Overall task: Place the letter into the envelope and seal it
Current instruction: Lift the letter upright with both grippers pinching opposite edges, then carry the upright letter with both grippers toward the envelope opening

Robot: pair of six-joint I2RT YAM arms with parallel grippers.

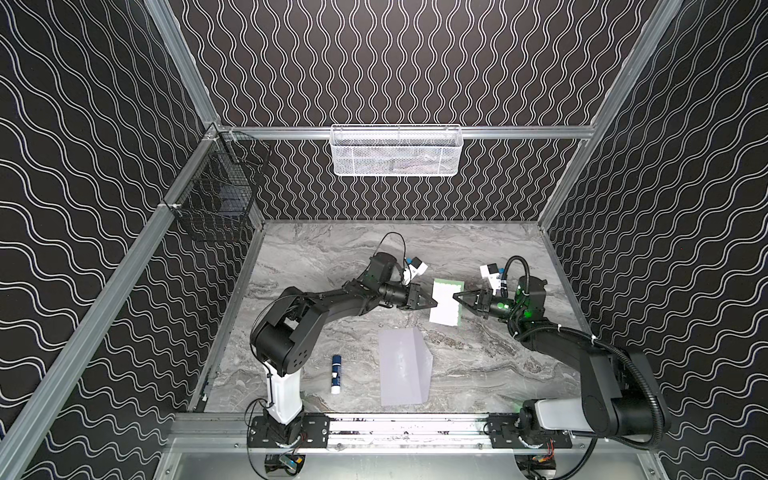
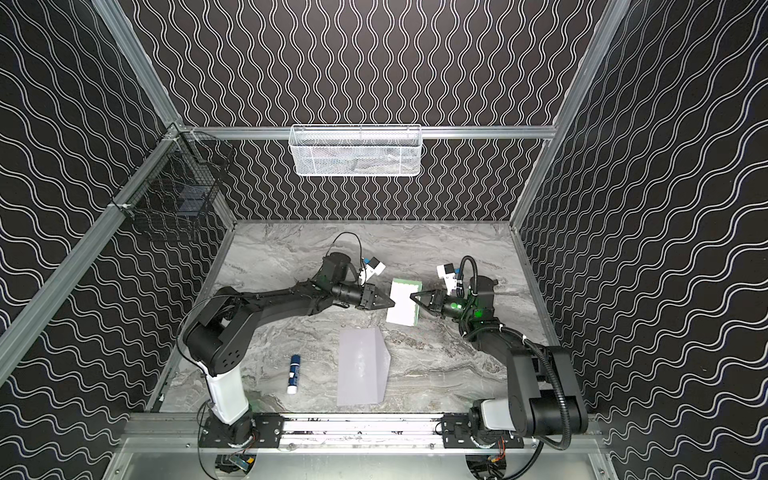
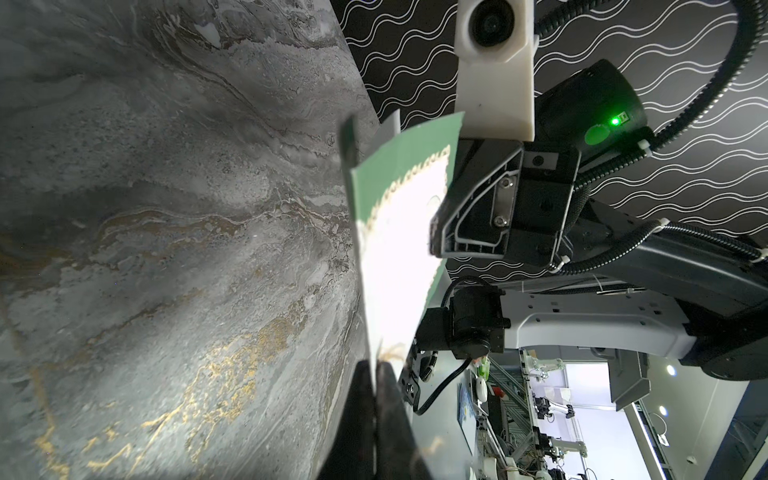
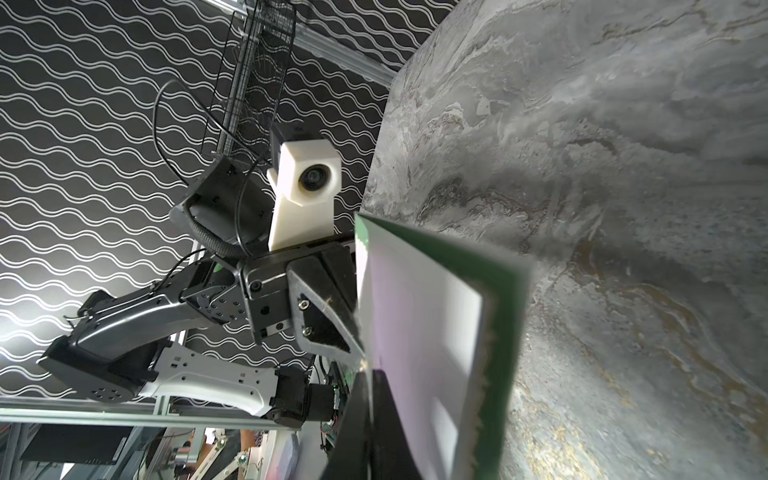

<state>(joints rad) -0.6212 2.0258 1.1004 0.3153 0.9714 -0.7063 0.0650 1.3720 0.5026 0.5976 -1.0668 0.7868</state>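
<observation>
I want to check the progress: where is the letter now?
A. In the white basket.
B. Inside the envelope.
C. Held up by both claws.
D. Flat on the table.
C: the left claw and the right claw each pinch an edge of the letter, and the envelope lies apart from it.

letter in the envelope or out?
Out. The letter is pinched at opposite edges by the left gripper and right gripper; the envelope lies flat, apart from it, nearer the arm bases.
</observation>
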